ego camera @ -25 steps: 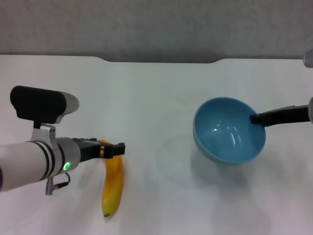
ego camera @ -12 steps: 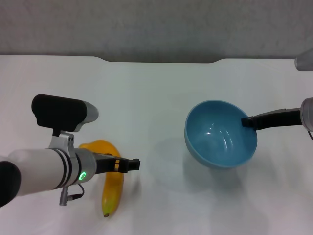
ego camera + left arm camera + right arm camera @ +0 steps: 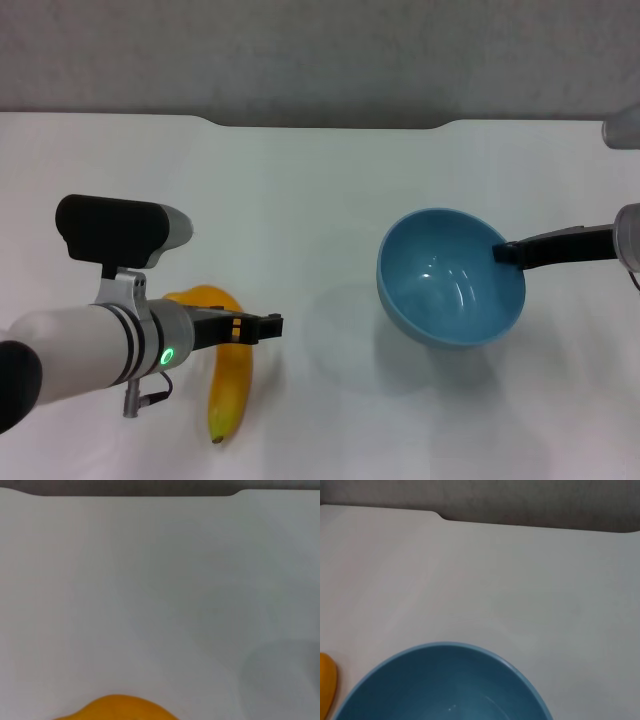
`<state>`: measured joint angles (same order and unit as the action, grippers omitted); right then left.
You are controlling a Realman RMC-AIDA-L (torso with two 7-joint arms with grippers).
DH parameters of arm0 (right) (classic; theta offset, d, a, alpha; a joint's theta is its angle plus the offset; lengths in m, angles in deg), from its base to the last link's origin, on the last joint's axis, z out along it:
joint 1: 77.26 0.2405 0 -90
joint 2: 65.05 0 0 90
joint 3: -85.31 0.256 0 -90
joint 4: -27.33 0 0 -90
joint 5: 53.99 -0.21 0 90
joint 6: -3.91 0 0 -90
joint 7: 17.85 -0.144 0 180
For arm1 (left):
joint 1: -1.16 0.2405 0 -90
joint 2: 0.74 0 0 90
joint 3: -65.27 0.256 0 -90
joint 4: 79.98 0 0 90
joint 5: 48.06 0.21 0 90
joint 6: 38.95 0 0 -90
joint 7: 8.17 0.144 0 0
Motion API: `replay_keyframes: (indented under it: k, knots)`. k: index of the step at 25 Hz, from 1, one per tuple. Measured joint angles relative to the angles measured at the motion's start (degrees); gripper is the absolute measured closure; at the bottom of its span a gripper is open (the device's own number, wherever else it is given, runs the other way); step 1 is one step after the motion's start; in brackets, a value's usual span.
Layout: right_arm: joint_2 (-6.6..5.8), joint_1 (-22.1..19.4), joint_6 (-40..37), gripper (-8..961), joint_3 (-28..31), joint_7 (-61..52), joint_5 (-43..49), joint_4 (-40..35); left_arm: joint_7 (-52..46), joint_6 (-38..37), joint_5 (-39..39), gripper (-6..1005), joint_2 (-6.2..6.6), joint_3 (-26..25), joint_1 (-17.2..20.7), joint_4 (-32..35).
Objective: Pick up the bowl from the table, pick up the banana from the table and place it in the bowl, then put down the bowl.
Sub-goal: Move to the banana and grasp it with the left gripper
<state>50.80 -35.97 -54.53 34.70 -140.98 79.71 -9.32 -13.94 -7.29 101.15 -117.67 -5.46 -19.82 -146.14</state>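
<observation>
On the right side, the right gripper pinches the rim of the glossy light-blue round bowl, which seems lifted above the plain white table. At near left, the left gripper is over the curved yellow-orange banana, not gripping it; whether it is open or shut cannot be told. Placing the banana and putting the bowl down remain. Compared with a second ago, the bowl is slightly more left and the left arm has advanced rightward.

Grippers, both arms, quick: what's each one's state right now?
Left gripper: over the curved yellow-orange banana; open or shut cannot be told.
Right gripper: shut on the rim of the glossy light-blue bowl, held tilted above the white table.
</observation>
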Motion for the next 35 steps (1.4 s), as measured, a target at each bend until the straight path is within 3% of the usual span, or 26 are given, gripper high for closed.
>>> replay_keyframes:
  k: [12,28,35]
  knots:
    - [-0.10,-0.5,0.3,916,-4.5,0.0,-4.1,-0.5,-1.4,-2.4,-0.1,150,0.05,-0.3,-0.2,4.9]
    - [-0.10,-0.5,0.6,916,-4.8,0.1,-4.3,-0.5,-1.4,-2.8,-0.2,204,0.12,-0.8,-0.8,6.9]
    - [-0.10,-0.6,0.6,916,-4.8,0.1,-4.3,-0.5,-1.4,-2.8,-0.3,348,0.11,-0.8,-0.9,7.2]
